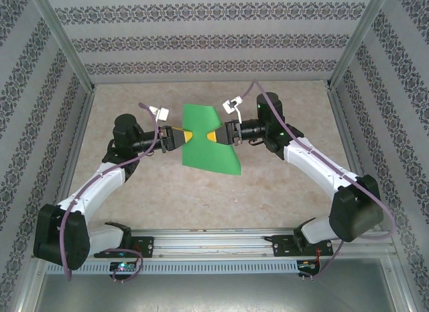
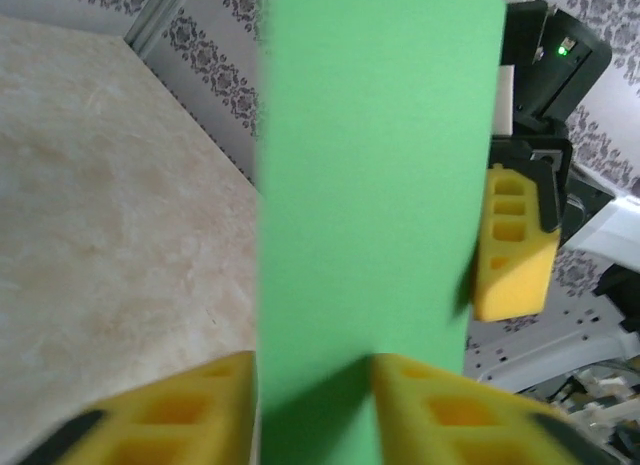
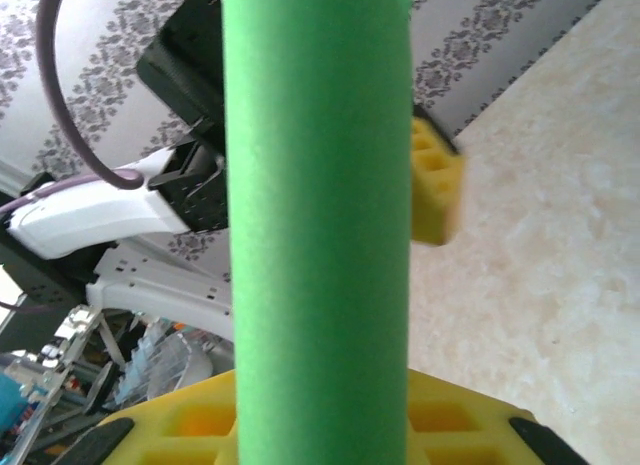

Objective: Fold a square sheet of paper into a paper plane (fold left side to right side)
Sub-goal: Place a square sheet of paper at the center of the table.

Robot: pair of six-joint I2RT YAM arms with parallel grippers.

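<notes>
The square sheet of paper (image 1: 213,159) is bright green. It hangs in the air above the middle of the table, bent and standing on edge between the two arms. My left gripper (image 1: 187,136) reaches in from the left and is closing on the sheet's left side. In the left wrist view the sheet (image 2: 370,185) runs up between the yellow fingers of the left gripper (image 2: 313,363). My right gripper (image 1: 212,137) comes from the right and is partly open at the other side. In the right wrist view the sheet (image 3: 320,235) covers the gap of the right gripper (image 3: 320,390).
The beige tabletop (image 1: 167,191) lies below the sheet. Patterned walls close it in at the back (image 1: 214,43) and on both sides. The two grippers stand nearly tip to tip. The right gripper's yellow finger (image 2: 515,245) shows just behind the sheet's edge.
</notes>
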